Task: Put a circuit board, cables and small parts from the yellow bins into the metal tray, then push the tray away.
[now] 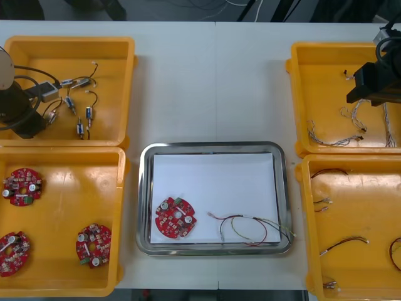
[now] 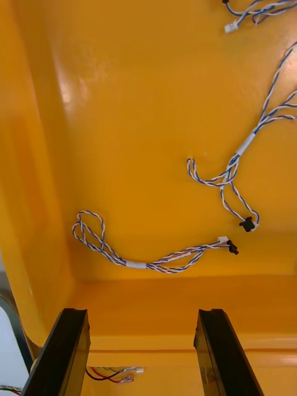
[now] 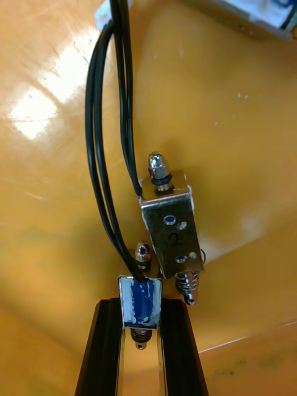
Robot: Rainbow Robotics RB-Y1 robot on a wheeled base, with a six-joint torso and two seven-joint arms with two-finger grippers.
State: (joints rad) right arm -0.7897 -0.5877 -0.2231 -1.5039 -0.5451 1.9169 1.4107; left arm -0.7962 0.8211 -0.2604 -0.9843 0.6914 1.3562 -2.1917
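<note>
A light table (image 1: 207, 81) is seen from steeply above, with a metal tray (image 1: 143, 200) at its near middle and two yellow bins at each side. In the white-lined tray, a round red circuit board (image 1: 175, 217) is laid at the near left corner. A red and yellow cable (image 1: 247, 229) is spread just beside it, toward the near right corner. The left gripper (image 3: 141, 309) is positioned inside the far left bin (image 1: 116, 94). Its black fingers are clamped on a small metal part (image 3: 141, 300) with a blue band, from which a black cable (image 3: 99, 154) loops away. A second metal part (image 3: 173, 232), marked with a 2, is seen right against the gripped one; whether they touch cannot be told. Other small parts (image 1: 88, 114) with black leads are scattered on that bin's floor. In the near left bin (image 1: 62, 213), three more circuit boards (image 1: 21, 186) are laid well apart. The right gripper (image 2: 142, 322) is held over the far right bin (image 1: 319, 81), its fingers spread apart with nothing between them. Twisted blue and white cables (image 2: 154, 260) are seen on the bin floor beyond the fingertips. In the near right bin (image 1: 357, 207), a few thin cables (image 1: 343, 243) are scattered.
</note>
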